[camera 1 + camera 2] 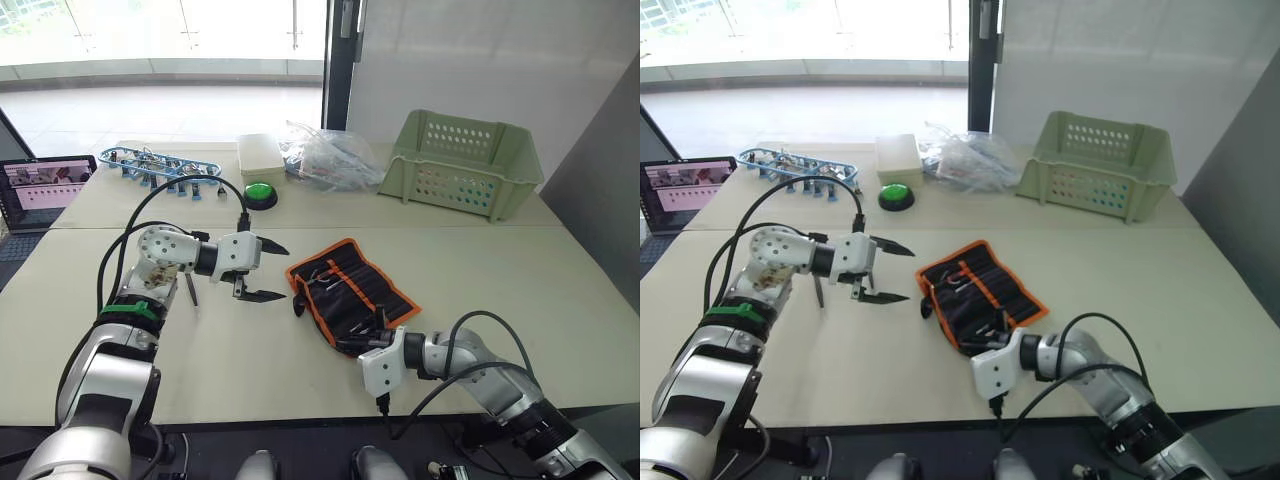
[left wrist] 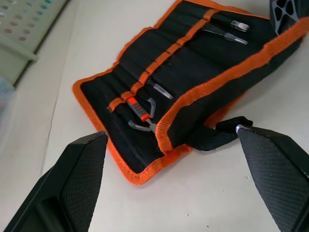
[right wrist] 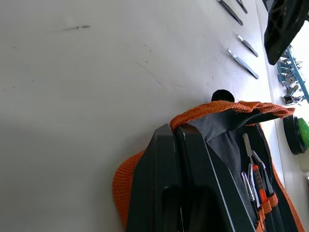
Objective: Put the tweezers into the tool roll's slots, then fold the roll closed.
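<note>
The right gripper [image 3: 179, 159] has its two black fingers pressed together on the raised near edge of the flat black fabric tool roll with bright orange edging [image 1: 348, 287], pinching the cloth and lifting that edge off the pale counter [image 1: 520, 280]. The roll lies open at the counter's middle, its narrow black slots [image 2: 159, 72] running across the inner face under an orange band. Several slim tools sit in these slots; in the left wrist view I count about five metal tips, one with an orange-red grip. A black strap [image 2: 219, 135] trails from the roll's edge at about 9 o'clock.

The left gripper [image 1: 268, 270] hovers above the counter at 9 o'clock of the roll, its two black fingers spread wide and holding nothing, pointed towards the roll.

In the right wrist view, four slim dark tweezers [image 3: 243, 63] lie loose on the counter beyond the roll.

Towards 12 o'clock stand one round green button [image 1: 260, 192], one cream box [image 1: 261, 155], one crumpled clear plastic bag [image 1: 330, 158] and one blue oval hanger with clothes pegs [image 1: 150, 165]. One pale green plastic basket [image 1: 465, 165] stands at 2 o'clock, one laptop [image 1: 45, 190] at 10 o'clock.
</note>
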`<action>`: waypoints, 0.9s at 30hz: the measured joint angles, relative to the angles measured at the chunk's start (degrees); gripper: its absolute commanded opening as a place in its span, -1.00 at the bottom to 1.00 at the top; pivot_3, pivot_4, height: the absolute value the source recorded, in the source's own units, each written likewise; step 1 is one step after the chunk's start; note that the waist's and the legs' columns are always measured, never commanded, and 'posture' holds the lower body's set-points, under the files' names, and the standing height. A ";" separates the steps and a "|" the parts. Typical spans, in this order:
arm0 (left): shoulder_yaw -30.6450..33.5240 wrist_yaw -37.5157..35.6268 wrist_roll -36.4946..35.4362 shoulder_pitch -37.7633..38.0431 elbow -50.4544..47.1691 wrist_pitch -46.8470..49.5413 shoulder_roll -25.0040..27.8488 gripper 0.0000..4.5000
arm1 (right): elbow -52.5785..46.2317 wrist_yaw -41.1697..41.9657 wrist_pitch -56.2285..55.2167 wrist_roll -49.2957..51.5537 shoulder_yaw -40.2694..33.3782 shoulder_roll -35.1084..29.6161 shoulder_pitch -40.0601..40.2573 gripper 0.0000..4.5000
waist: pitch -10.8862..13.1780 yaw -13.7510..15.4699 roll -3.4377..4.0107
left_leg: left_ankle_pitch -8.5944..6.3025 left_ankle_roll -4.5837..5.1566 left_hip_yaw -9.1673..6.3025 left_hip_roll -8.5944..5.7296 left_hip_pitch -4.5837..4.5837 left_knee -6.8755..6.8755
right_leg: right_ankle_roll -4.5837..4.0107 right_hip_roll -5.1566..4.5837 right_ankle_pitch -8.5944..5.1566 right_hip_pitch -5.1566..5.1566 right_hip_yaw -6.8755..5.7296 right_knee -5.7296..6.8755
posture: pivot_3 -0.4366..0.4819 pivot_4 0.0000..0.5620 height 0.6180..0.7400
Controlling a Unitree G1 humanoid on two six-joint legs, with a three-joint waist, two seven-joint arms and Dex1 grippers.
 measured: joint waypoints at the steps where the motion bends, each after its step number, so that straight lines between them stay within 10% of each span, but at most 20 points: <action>1: -0.36 -0.41 1.09 -1.45 3.14 -1.50 -0.88 1.00 | -0.04 0.00 0.04 -0.02 -0.01 -0.01 0.01 -0.99 | 0.01 0.00 -0.01 | 0.00 0.00 0.00 0.00 -0.01 0.00 | 0.00 0.00 0.00 0.00 0.00 0.00 | -0.05 -0.47 0.75; 5: -1.37 -0.63 4.94 -5.60 11.20 -5.81 -3.78 1.00 | -0.37 -0.01 0.54 -0.07 -0.10 0.00 0.28 -0.99 | 0.02 0.05 -0.03 | 0.00 0.00 -0.02 -0.02 -0.01 0.02 | 0.09 -0.01 -0.03 0.01 0.00 0.01 | -0.05 -0.47 0.75; 19: -1.59 -0.29 9.59 -7.18 16.34 -10.45 -5.52 -0.99 | -2.13 -0.19 2.39 -0.67 -0.42 -0.05 1.21 -1.00 | 0.02 -0.08 -0.04 | 0.00 0.00 -0.05 -0.02 -0.01 0.09 | 0.14 -0.01 -0.01 0.01 0.00 0.08 | -0.05 -0.47 0.75; 26: -1.31 -1.37 9.95 -7.18 16.31 -14.29 -4.74 -1.00 | -2.51 0.02 3.67 -0.24 -1.27 0.06 1.21 -1.00 | 0.02 0.04 -0.04 | 0.00 0.00 -0.06 -0.02 -0.01 0.14 | 0.13 -0.01 0.00 0.03 0.00 0.12 | -0.05 -0.47 0.75; 27: -1.08 -1.70 9.82 -7.17 16.27 -14.85 -4.71 -1.00 | -2.59 0.08 4.03 0.00 -1.39 0.23 1.22 -0.74 | 0.02 0.03 -0.04 | 0.00 0.00 -0.06 -0.02 -0.01 0.14 | 0.13 -0.01 0.00 0.03 0.00 0.13 | -0.05 -0.47 0.75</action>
